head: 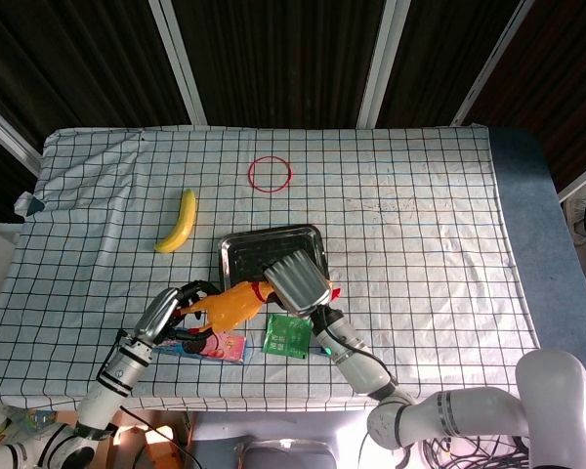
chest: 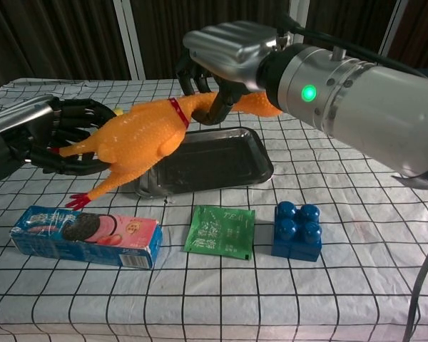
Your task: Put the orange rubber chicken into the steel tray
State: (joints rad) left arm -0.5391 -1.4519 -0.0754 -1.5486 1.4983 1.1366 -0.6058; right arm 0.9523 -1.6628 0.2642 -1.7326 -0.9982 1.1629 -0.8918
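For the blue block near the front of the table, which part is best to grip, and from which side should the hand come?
Grip the blue block across its flat side walls, coming down from above. It sits upright and flat on the cloth, studs up, with free space on its right; the green packet lies close on its left, so a side approach there seems tighter.

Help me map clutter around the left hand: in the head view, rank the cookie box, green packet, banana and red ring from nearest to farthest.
From the left hand:
1. Cookie box, just below it.
2. Green packet, rightward at the front edge.
3. Banana, further back.
4. Red ring, far back, centre.
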